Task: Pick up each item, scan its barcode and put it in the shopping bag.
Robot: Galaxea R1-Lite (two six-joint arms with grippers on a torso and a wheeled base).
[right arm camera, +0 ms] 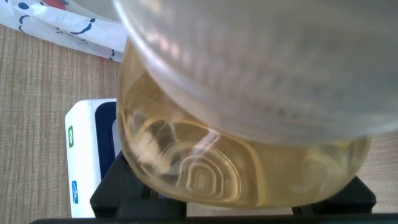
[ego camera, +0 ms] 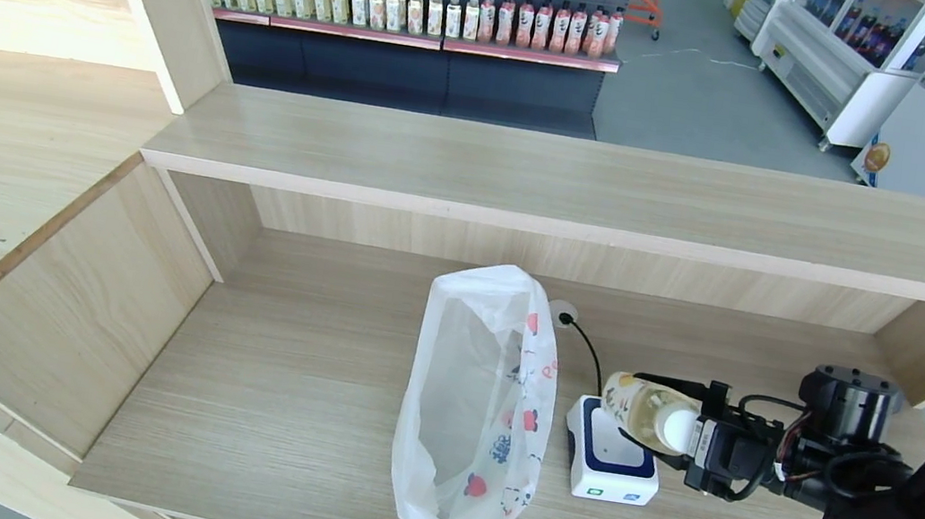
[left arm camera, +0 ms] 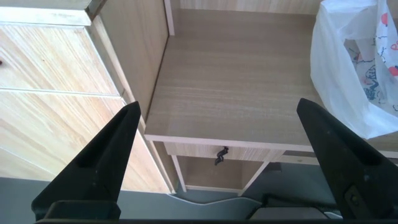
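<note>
One bottle [ego camera: 648, 410] is clamped sideways in my right gripper [ego camera: 662, 417], held just above the scanner [ego camera: 610, 466], with its cap toward my wrist and its base pointing to my left at the shopping bag [ego camera: 478, 407]. That bag stands open on the counter [ego camera: 298, 399] just beside the scanner, so I judge the carry after scanning runs along the bottle's long axis, base first. My left gripper [left arm camera: 219, 109] hangs spread and empty off the counter's near edge, the farther arm.

Bright, even indoor light, faint soft shadows, wide-angle edges.
</note>
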